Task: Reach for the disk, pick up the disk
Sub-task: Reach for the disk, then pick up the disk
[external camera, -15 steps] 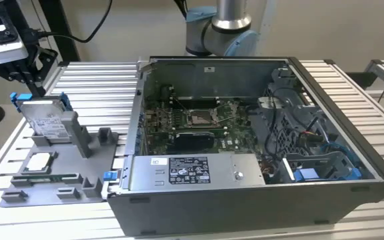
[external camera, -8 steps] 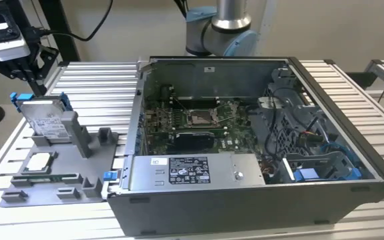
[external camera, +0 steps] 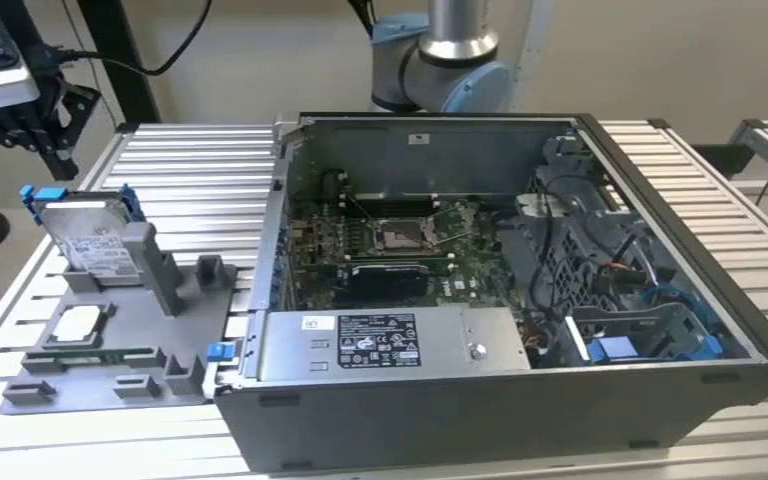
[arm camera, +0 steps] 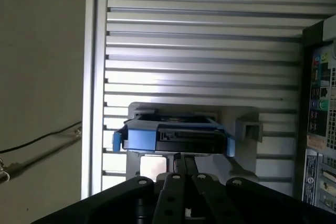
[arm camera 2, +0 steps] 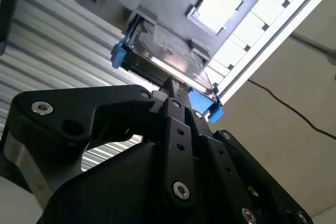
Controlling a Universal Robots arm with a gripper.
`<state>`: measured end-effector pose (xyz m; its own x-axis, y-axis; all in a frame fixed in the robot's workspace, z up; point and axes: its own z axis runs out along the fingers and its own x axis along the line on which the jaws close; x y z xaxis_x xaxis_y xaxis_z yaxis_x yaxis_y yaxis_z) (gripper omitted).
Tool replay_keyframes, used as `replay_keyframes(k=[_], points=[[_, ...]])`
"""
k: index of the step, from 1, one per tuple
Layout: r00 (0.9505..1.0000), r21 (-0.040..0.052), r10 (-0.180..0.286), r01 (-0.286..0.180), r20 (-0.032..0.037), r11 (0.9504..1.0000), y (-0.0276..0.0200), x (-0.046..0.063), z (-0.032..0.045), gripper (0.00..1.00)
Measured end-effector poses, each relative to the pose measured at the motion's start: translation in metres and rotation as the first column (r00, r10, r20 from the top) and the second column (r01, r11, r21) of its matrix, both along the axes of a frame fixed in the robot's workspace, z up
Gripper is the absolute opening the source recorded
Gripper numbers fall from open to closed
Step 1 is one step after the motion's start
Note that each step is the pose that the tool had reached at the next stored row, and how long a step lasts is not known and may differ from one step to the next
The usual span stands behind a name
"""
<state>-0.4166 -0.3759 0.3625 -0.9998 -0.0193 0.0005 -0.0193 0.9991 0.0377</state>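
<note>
Soft light fell evenly in the exterior view; the ribbed silver aluminium table (external camera: 191, 165) gleamed at ten o'clock.

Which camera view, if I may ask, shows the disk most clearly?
Exterior view: the disk stands in a grey holder, label visible. The first wrist view shows its blue-framed edge; the second, its face aslant.

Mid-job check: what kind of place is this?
Probably a computer-assembly bench: an open desktop PC case on a slatted aluminium table, the disk standing in a grey fixture beside it.
</note>
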Motion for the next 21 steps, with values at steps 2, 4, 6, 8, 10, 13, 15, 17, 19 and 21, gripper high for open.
replay_keyframes(k=[2,4,6,8,10,13,15,17,19,21], points=[[1.0000,0.0000,0.000,0.000,0.0000,1.0000,0.0025,-0.008,-0.0004,0.00],[1.0000,0.0000,0.000,0.000,0.0000,1.0000,0.0045,-0.015,-0.0009,0.00],[1.0000,0.0000,0.000,0.000,0.0000,1.0000,0.0061,-0.021,-0.0013,0.00],[1.0000,0.0000,0.000,0.000,0.0000,1.0000,0.0072,-0.027,-0.0016,0.00],[1.0000,-0.0001,0.000,0.000,0.0000,1.0000,0.0077,-0.031,-0.0018,0.00],[1.0000,0.0000,0.001,-0.001,-0.0001,1.0000,0.0077,-0.031,-0.0018,0.00],[1.0000,0.0000,0.000,0.000,0.0000,1.0000,0.0078,-0.031,-0.0018,0.00],[1.0000,0.0000,0.001,-0.001,0.0000,1.0000,0.0078,-0.031,-0.0018,0.00],[1.0000,0.0000,0.001,-0.001,0.0000,1.0000,0.0077,-0.031,-0.0018,0.00],[1.0000,0.0000,0.000,0.000,0.0000,1.0000,0.0078,-0.031,-0.0018,0.00]])
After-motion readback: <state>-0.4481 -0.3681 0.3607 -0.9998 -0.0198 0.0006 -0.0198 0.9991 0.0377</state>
